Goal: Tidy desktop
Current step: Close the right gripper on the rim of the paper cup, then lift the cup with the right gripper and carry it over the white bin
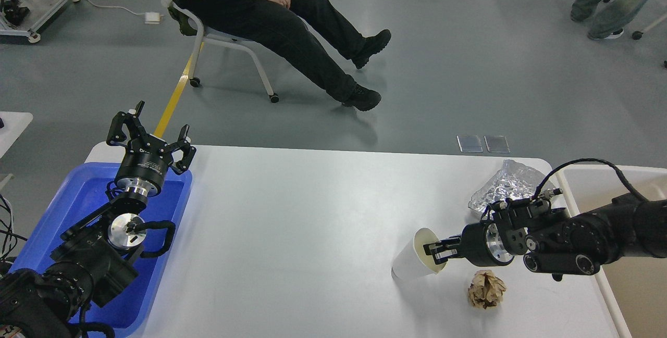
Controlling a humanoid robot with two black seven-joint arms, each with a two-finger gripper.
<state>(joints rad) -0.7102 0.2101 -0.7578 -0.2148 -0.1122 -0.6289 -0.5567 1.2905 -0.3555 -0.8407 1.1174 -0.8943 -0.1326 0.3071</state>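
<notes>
Three loose items lie on the white surface (312,234), all toward its right end: a white paper cup (414,260) tilted to the right, a crumpled brown paper ball (486,289) just beside it toward the near edge, and a crinkled sheet of silver aluminium foil (503,186) near the far right corner.

Right end effector (436,253): reaching in from the right, its fingers at the cup's open mouth, closed on the rim.

Left end effector (151,137): raised above the far end of the blue tray (172,223) at the surface's left end, fingers spread apart, holding nothing.

Beige bin (633,280): just beside the surface's right edge.
</notes>
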